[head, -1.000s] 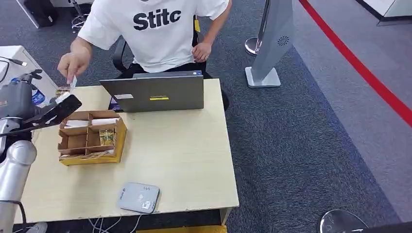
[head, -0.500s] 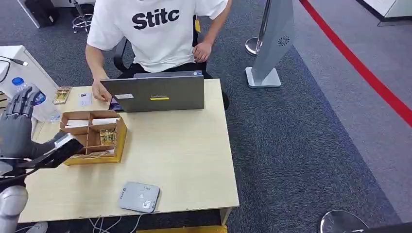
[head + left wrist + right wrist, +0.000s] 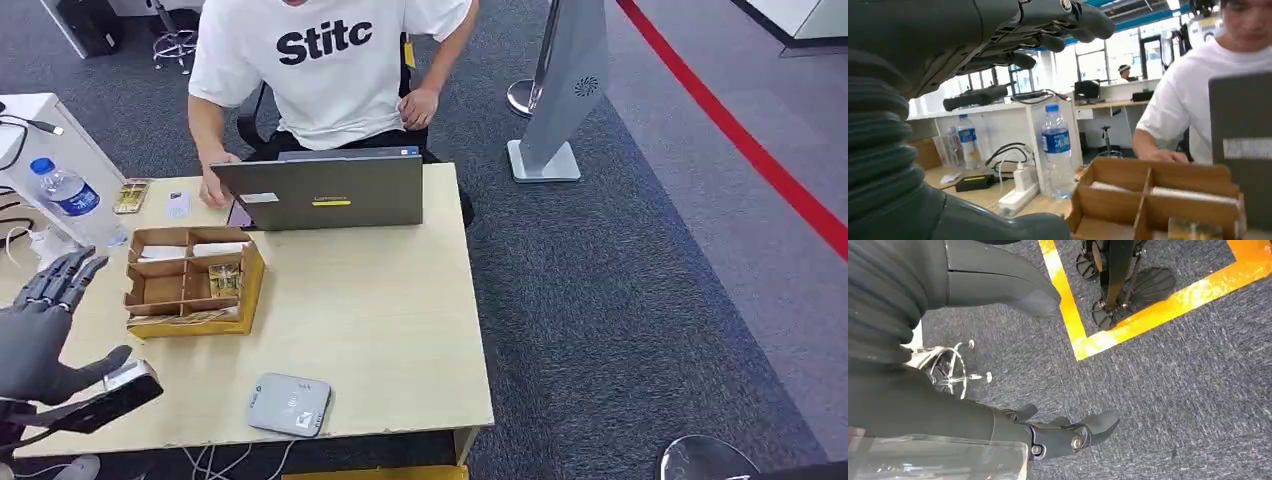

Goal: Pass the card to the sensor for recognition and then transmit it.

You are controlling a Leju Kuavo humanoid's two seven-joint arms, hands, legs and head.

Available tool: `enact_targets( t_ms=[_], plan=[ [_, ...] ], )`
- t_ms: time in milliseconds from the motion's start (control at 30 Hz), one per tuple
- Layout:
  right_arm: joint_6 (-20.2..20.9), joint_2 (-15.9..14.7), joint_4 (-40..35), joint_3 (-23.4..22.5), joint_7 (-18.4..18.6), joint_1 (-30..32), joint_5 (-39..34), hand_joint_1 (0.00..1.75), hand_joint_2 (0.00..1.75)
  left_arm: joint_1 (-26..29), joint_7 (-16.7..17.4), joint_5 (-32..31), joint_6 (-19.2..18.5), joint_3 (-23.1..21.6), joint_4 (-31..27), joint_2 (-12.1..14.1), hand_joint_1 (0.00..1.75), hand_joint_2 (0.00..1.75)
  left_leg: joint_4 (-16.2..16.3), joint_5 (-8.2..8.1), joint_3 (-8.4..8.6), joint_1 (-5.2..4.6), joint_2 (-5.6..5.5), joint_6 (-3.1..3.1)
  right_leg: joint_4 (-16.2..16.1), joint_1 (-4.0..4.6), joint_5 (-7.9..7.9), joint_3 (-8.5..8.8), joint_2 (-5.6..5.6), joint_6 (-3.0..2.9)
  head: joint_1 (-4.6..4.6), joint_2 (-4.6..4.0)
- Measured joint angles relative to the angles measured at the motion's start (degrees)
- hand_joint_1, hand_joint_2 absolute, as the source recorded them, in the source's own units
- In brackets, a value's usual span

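A white card (image 3: pixel 178 204) lies flat at the table's far left, beside the laptop (image 3: pixel 320 192), close to a person's hand (image 3: pixel 213 190). The grey card sensor (image 3: pixel 288 405) sits near the front edge of the table (image 3: pixel 380 330). My left hand (image 3: pixel 45 335) hovers over the near left corner with its fingers spread and nothing in it, well left of the sensor. The left wrist view shows those fingers (image 3: pixel 1048 25) stretched out above the cardboard box (image 3: pixel 1148 200). My right hand (image 3: pixel 963 415) hangs over the carpet, fingers apart, holding nothing.
A compartmented cardboard box (image 3: pixel 190 282) with cards stands left of centre. A water bottle (image 3: pixel 68 193) and a small tray (image 3: pixel 131 196) are at the far left. A person in a white shirt (image 3: pixel 325 70) sits behind the laptop. A grey stand (image 3: pixel 560 90) rises to the right.
My left hand has come down from near the person's hand to the table's near left corner. The person took the card, laid it by the laptop and moved the hand there.
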Motion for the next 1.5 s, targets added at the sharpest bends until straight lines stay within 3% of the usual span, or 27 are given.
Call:
enact_targets(
  t_ms=[167, 267, 700, 1000, 1200, 1500],
  plan=[
    [0.83, 0.13, -0.31, -0.39, 0.00, 0.03, 1.55, 0.00, 1.75, 2.87, 0.15, -0.46, -2.32, -0.09, -0.11, 3.04, 0.00, 1.75, 0.00, 0.00, -0.01, 0.01, -0.07, 0.00, 0.00, 0.00, -0.01, -0.01, -0.04, 0.00, -0.02, 0.00],
    [1.18, 0.35, -0.59, -0.59, 0.00, 0.02, 2.69, 0.00, 1.75, 2.77, 1.99, -2.60, -2.29, -0.44, 0.44, 3.19, 0.00, 1.75, 0.00, 0.00, -0.01, 0.00, -0.13, 0.00, 0.00, 0.00, -0.02, 0.00, -0.08, 0.00, 0.00, 0.00],
    [1.77, 1.01, -0.85, -0.61, -0.31, -0.19, 5.38, 0.00, 1.75, -0.44, 4.70, -9.90, 1.86, -5.88, 8.24, -1.10, 0.00, 1.75, 0.03, 0.03, -0.01, -0.01, -0.14, 0.01, -0.01, -0.01, 0.03, 0.01, -0.08, 0.04, 0.02, 0.00],
    [1.75, 1.00, 0.24, -0.61, -3.61, -1.56, 7.19, 0.00, 1.75, -7.56, 6.16, -17.81, 10.49, -10.62, 16.15, -6.78, 0.00, 1.75, 0.05, 0.09, -0.01, -0.02, -0.19, 0.08, -0.02, -0.02, 0.08, 0.04, -0.18, 0.05, 0.02, 0.00],
    [1.51, 1.01, 1.22, -0.61, -4.61, -2.06, 7.34, 0.00, 1.75, -11.25, 7.12, -20.06, 10.97, -12.68, 19.69, -9.44, 0.00, 1.75, 0.06, 0.09, -0.01, -0.02, -0.17, 0.08, -0.02, -0.02, 0.09, 0.03, -0.18, 0.04, -0.02, 0.00],
    [2.03, 0.85, 1.95, -0.61, -4.66, -2.31, 8.15, 0.00, 1.75, -15.15, 7.19, -20.50, 10.58, -13.62, 24.11, -10.49, 0.00, 1.75, 0.06, 0.09, -0.02, -0.01, -0.15, 0.08, -0.02, -0.01, 0.09, 0.00, -0.15, 0.04, -0.02, 0.00]
  ],
)
